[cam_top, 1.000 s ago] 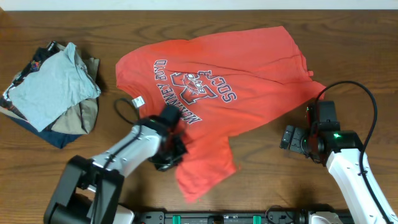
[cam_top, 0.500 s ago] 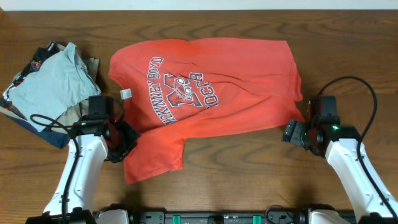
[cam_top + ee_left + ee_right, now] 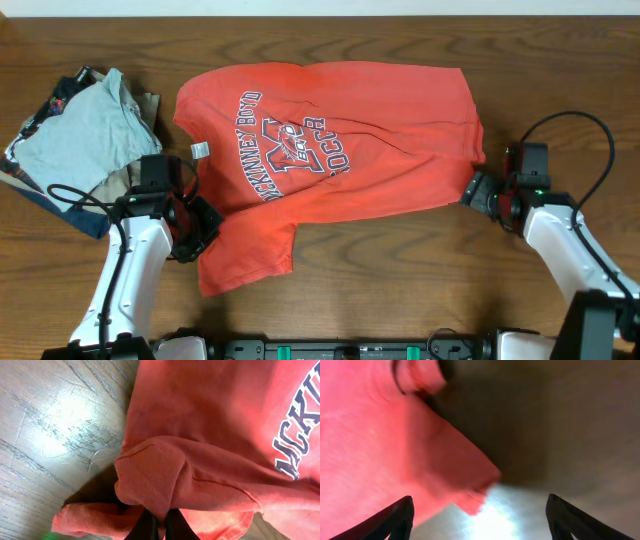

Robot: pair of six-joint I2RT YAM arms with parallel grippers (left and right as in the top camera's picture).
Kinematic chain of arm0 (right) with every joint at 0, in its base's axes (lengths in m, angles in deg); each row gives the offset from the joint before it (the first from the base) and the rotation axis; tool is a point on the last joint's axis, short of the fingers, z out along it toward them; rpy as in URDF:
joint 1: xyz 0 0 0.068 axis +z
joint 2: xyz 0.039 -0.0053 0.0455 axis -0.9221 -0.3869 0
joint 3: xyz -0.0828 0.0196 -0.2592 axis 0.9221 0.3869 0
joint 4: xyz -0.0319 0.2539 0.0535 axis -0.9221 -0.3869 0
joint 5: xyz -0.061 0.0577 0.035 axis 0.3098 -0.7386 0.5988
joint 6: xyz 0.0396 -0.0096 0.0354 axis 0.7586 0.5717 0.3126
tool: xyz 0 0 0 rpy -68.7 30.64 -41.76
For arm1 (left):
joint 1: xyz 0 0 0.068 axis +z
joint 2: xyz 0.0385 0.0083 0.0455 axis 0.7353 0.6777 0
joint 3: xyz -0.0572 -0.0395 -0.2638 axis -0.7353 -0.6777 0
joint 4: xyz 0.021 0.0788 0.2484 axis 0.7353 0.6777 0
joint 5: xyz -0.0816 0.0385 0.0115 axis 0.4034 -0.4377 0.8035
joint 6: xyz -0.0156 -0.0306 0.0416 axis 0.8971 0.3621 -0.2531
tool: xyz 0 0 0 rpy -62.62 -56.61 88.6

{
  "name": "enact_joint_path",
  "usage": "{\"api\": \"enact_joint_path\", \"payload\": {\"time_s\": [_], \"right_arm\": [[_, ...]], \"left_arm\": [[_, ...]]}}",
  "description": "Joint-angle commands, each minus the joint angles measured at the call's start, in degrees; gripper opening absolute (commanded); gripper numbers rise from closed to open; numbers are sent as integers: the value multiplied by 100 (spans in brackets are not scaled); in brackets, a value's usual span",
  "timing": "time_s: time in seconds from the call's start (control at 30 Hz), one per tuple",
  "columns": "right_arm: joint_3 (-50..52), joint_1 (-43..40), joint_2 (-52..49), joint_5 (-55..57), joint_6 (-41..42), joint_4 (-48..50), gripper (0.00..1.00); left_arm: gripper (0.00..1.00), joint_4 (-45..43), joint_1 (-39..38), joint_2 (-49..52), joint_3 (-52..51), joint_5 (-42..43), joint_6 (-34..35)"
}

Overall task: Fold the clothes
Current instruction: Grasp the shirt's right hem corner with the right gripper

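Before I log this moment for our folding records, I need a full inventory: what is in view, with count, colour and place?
coral-red short-sleeved cotton T-shirt: one, coral-red with white-outlined navy chest lettering, spread across the table's middle
white neck label: one, white, at the shirt's collar, left side
light grey T-shirt: one, light grey, on top of the pile at far left
tan and navy garments: at least two, under the grey shirt
brown wooden table: one, dark brown, under everything
left gripper: one, black, shut on the shirt's bunched lower-left edge
right gripper: one, black, open at the shirt's right corner
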State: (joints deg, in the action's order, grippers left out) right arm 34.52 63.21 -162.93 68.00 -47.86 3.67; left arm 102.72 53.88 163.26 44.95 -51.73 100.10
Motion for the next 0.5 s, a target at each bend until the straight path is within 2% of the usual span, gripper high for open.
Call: {"api": "enact_joint_path", "payload": {"time_s": [0.0, 0.17, 0.23, 0.27, 0.33, 0.37, 0.4, 0.47], "right_arm": [[-79, -57, -286, -481, 101, 273, 80], [-79, -57, -592, -474, 125, 678, 77], [-79, -57, -684, -420, 140, 791, 73], [-79, -57, -721, -420, 140, 848, 66], [-79, -57, -798, -422, 138, 1001, 36], [-79, -57, -807, -420, 138, 1023, 28], [-79, -57, -807, -420, 136, 1060, 14], [-81, -70, -793, -374, 37, 1167, 1]], "left_arm": [[6, 37, 24, -15, 87, -118, -101], [6, 55, 24, -15, 87, -116, -98], [6, 59, 24, -15, 87, -116, -98], [6, 57, 24, -15, 87, -116, -98], [6, 55, 24, -15, 87, -116, -96], [6, 55, 24, -15, 87, -118, -98], [6, 57, 24, -15, 87, -116, -98], [6, 55, 24, -15, 87, -116, -98]]}}
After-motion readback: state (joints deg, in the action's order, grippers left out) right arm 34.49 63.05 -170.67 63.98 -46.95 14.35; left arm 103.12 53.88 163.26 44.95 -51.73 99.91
